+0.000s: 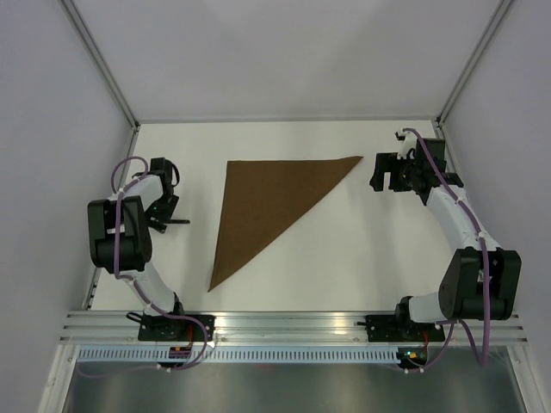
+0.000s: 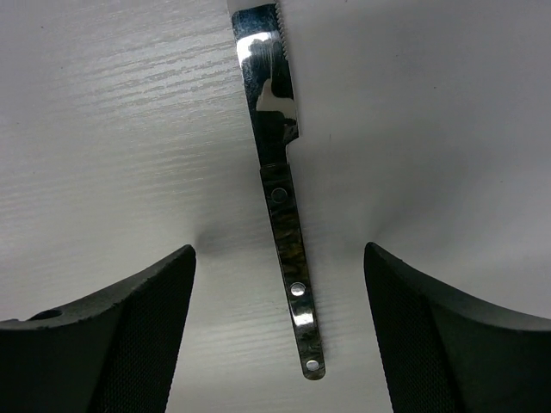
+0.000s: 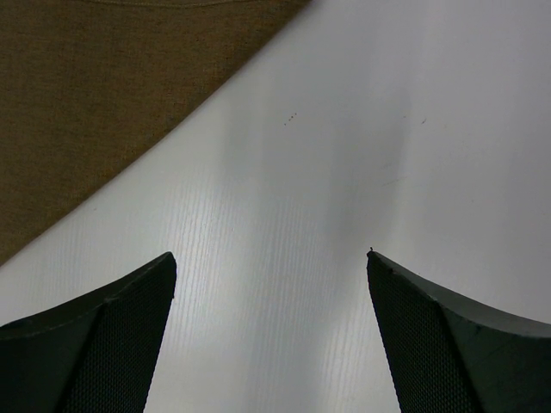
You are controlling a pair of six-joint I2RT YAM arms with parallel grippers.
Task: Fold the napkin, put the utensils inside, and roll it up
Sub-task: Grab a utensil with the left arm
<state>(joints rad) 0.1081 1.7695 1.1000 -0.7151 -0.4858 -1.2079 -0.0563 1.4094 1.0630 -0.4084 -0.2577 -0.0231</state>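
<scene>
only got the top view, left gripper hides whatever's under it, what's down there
Observer: A knife lies on the table under the left gripper, between its open jaws, touching neither.
Operator: which way is it lying
Observer: Serrated blade pointing away from the gripper, handle end nearest it.
Operator: and the other arm, holding anything
Observer: No, the right gripper is open over bare table, with the napkin edge just ahead.

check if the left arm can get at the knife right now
Probably yes: the left tool hangs open straight over the serrated steel knife with a dark riveted handle, one finger each side. It lies flat on the white table with nothing around it.
</scene>
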